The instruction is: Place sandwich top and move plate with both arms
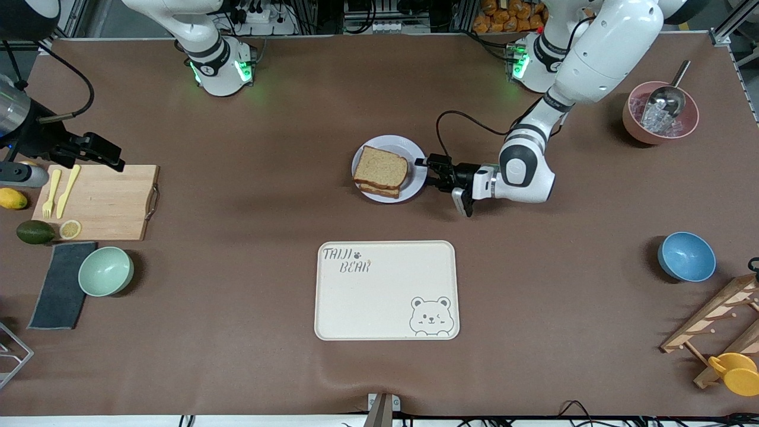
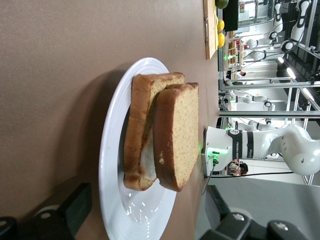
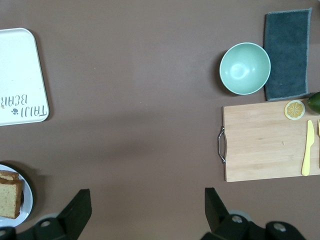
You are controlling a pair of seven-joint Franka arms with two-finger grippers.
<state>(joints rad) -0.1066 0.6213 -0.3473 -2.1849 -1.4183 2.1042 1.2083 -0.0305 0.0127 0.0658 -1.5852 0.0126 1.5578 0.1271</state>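
The sandwich top (image 1: 381,166), a brown wholemeal slice, lies on a lower slice on the small round plate (image 1: 417,148) at mid-worktop, farther from the front camera than the cream tray (image 1: 386,290). In the left wrist view the top slice (image 2: 176,134) sits skewed, overhanging the slice beneath (image 2: 141,130), with something pale showing between them.

The left gripper (image 1: 437,172) is low beside the plate's rim on the side toward the left arm's end of the worktop, its fingers spread wide with nothing between them. The right gripper (image 3: 145,210) is high over the bare worktop between the plate and the wooden cutting board (image 1: 101,201), its fingers also wide apart and empty.

Risks, as I judge them: if the left gripper pinches the rim alone, the plate may tip or skid, and the skewed top slice could slide off. If the two arms lift unevenly or pull at different speeds, the plate could tilt or slip out of one grip. A gripper coming in too low could nudge the plate across the worktop instead of catching its rim.

The tray reads "TAIJI BEAR" with a paw print, and a bear face is drawn in one corner.
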